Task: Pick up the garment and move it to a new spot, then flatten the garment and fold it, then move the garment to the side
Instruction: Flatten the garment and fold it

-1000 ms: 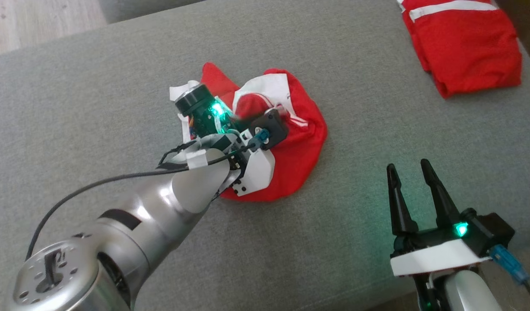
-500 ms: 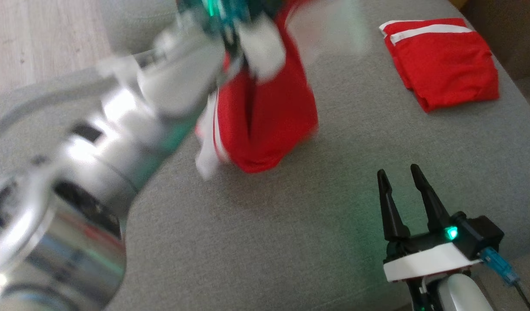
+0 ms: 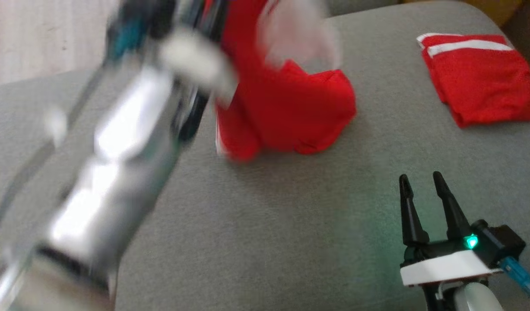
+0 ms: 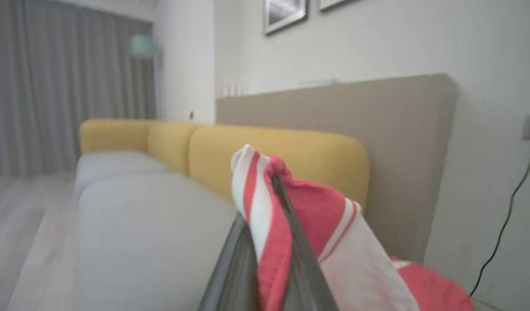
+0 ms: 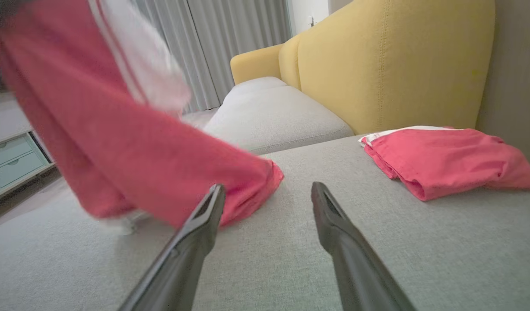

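Observation:
The garment (image 3: 290, 108), red with white stripes, hangs bunched from my raised left gripper, and its lower end trails on the grey seat cushion (image 3: 269, 242). In the left wrist view my left gripper (image 4: 274, 183) is shut on a striped fold of the garment (image 4: 265, 224), well above the cushion. The left arm (image 3: 118, 147) is blurred across the head view. My right gripper (image 3: 420, 178) rests low at the right, open and holding nothing. In the right wrist view the garment (image 5: 139, 151) hangs just left of the right gripper (image 5: 267, 188).
A second red garment (image 3: 480, 77), folded, lies at the cushion's far right corner and shows again as the folded garment (image 5: 442, 160). Yellow backrests (image 5: 377, 65) rise behind the seat. A wood floor (image 3: 31, 39) lies beyond the cushion's left edge.
My left gripper closed on the garment and lifted it off the cushion, so it now hangs instead of lying crumpled. The head camera has shifted. The right gripper stays open.

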